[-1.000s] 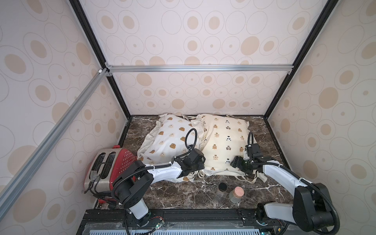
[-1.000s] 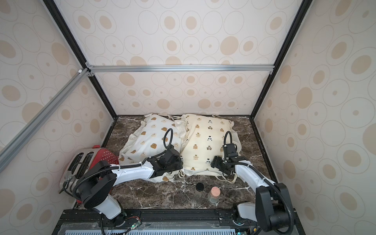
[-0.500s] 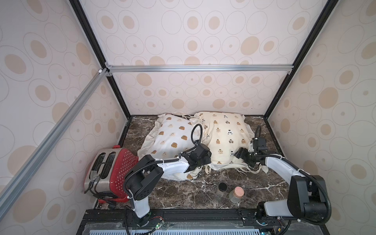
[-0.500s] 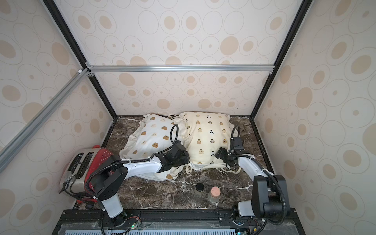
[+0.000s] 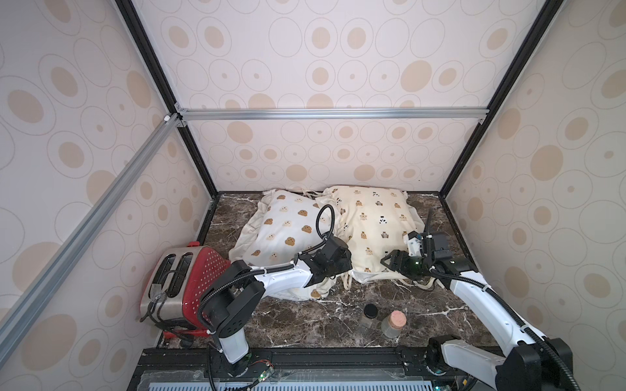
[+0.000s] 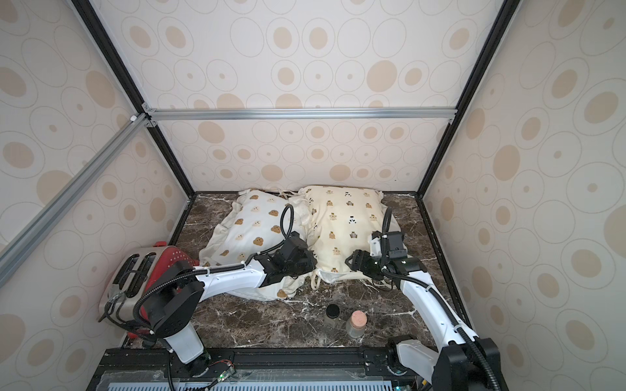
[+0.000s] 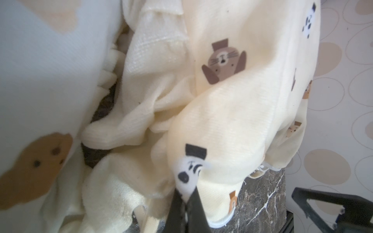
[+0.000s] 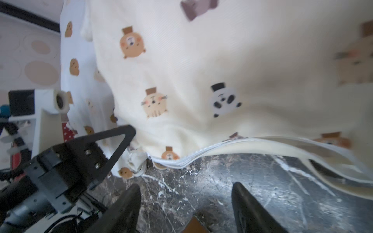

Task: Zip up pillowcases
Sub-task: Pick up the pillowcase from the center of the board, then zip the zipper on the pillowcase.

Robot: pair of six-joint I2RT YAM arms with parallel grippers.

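– so, which step is this?
– getting set on the cream pillowcase [image 5: 372, 223], i'd say. it lies at the back of the counter [image 5: 305, 321], touching the white pillowcase [image 5: 284, 230] beside it. the left end effector [image 7: 186, 199] is pinched together on a fold of the cream cloth, at the near corner next to the white one.
– and the other arm?
– the right end effector [image 8: 185, 193] has its jaws apart and nothing in them. it's low over the counter, just beside the cream one's near edge. its wrist camera shows the zip [image 8: 193, 159] running along that edge, and to me it looks to be gaping, so not done up.
– what's next, then?
– my guess is that the left holds the cloth taut while the right finds the slider and nips it. that's the snag: i can't make out the slider anywhere. it calls for a fine, square approach along the edge.
– is the white one zipped?
– can't tell. its near edge is hidden under the left arm.
– anything in those jars?
– there are two small clear ones near the front, upright and just beside each other, a black-lidded jar [image 5: 369, 315] and a corked jar [image 5: 393, 325]. both look empty, though they're too small to be sure. the toaster [image 5: 183, 281] by the left arm has nothing poking out of its slots.
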